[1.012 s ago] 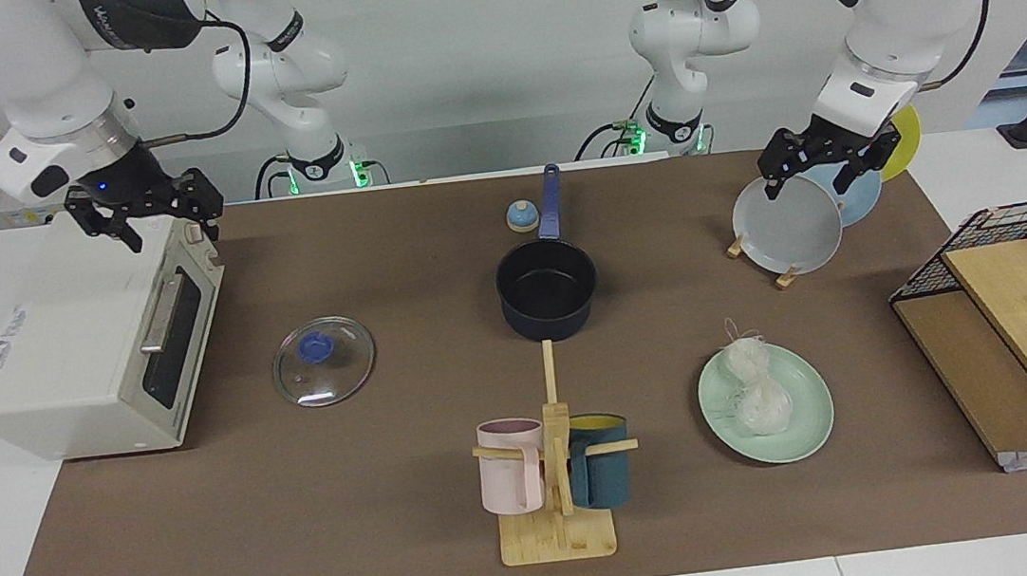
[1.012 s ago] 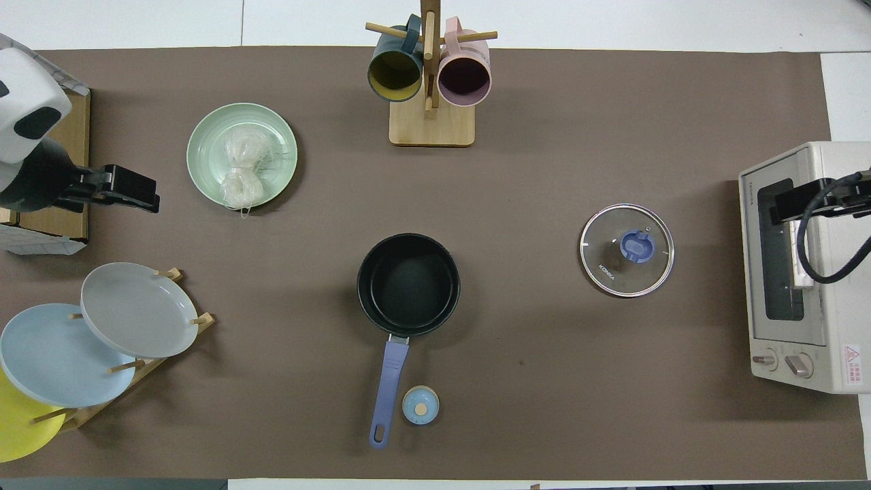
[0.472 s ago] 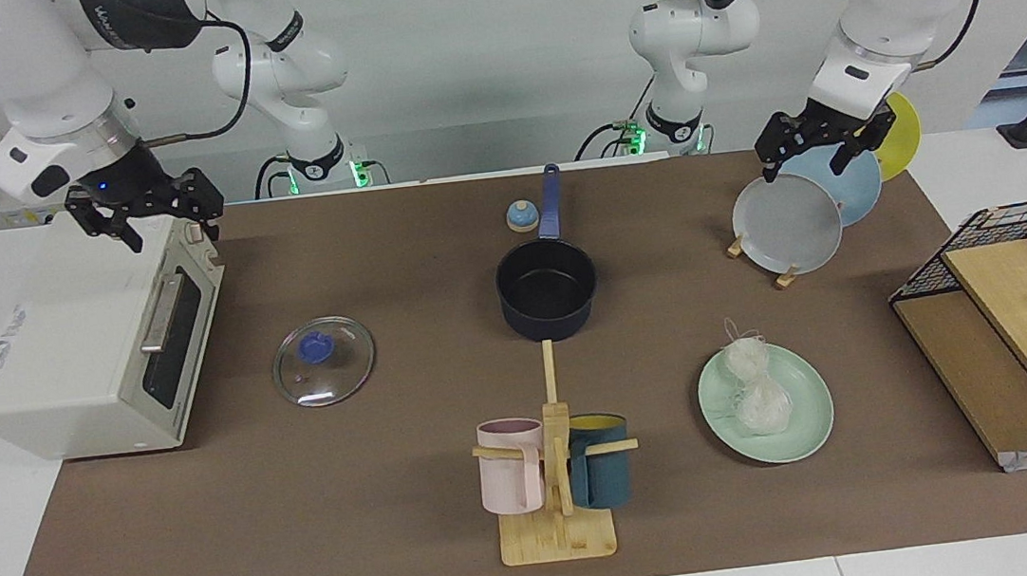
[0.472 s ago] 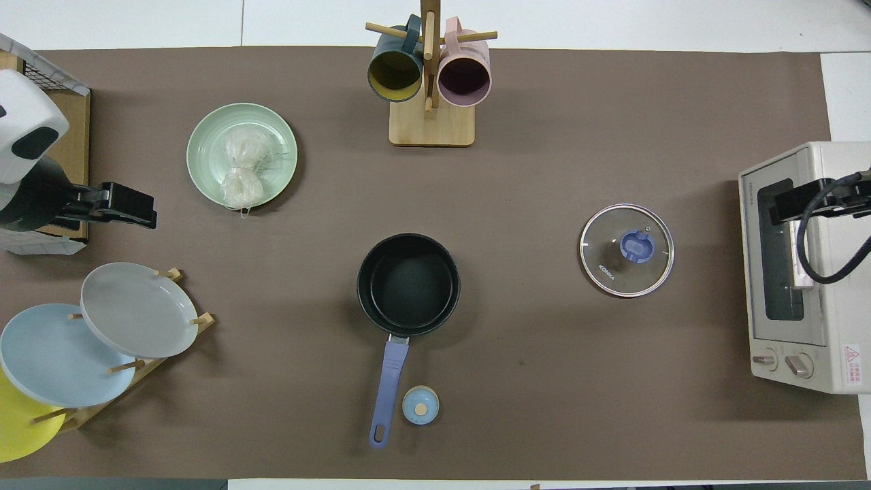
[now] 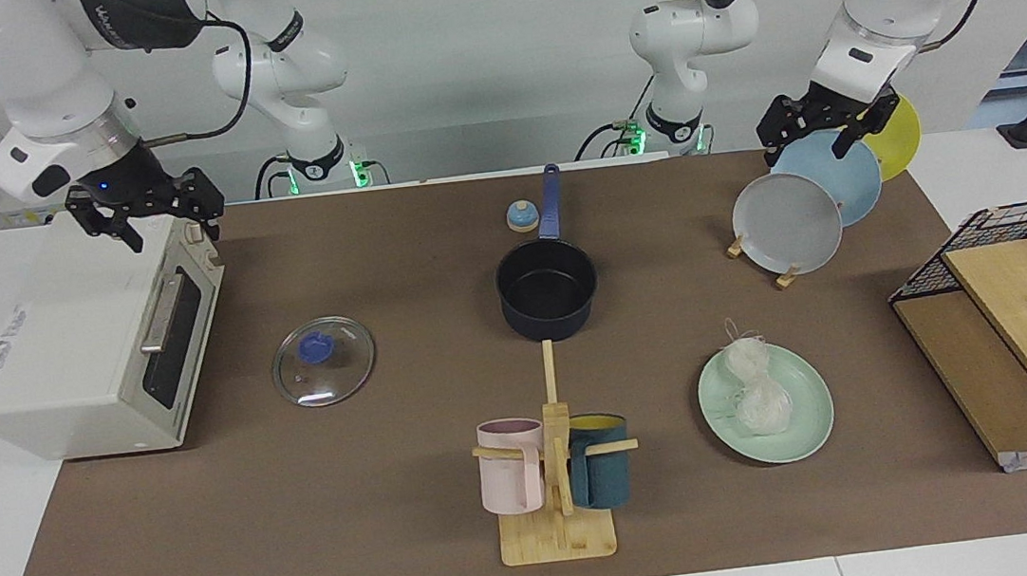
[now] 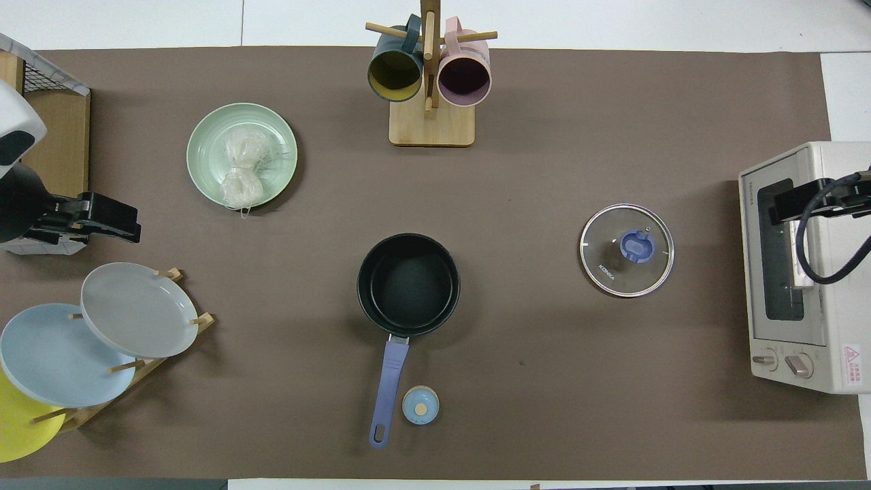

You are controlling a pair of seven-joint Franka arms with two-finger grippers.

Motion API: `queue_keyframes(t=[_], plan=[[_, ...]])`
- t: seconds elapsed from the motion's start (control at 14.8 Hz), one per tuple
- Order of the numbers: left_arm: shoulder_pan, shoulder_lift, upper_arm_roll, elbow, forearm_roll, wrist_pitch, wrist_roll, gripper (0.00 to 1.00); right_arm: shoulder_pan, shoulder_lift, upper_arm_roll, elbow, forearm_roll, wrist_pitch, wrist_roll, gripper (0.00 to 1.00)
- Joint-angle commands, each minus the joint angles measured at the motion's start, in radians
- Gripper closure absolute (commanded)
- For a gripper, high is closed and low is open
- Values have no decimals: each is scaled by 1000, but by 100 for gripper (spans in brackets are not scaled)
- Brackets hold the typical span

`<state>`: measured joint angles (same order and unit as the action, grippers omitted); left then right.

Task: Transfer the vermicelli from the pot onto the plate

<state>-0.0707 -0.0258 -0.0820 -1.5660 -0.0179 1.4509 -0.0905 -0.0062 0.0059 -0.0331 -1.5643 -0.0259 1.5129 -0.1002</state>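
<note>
— Checking near us first: we see the pot [image 5: 547, 286] empty, its black inside bare, in the middle of the surface [image 5: 401, 491].
— Farther out, both vermicelli [image 5: 753, 387] clumps lie on the plate [image 5: 806, 434]. We judge the transfer finished.
— Agreed. Our left pincer [image 5: 826, 131] hangs spread and empty over the plate rack [image 5: 784, 277]; our right pincer [image 5: 145, 212] waits spread over the toaster oven [image 5: 62, 354]. Only parking remains.

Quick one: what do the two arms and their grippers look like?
Both arms are glossy white with rounded links and black joint bands; black cables run along them. Green lights glow at the bases. The left gripper and right gripper are black.
</note>
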Motion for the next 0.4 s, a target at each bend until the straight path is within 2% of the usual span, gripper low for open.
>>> queue_keyframes(t=[0.0,0.34], plan=[[19,-19,-16,-6,13,-33,-20,0,-8,-12,9,-3,12,-2,11,0],[26,-19,-16,-6,12,-20,-20,0,-5,-12,9,-3,12,-3,11,0]])
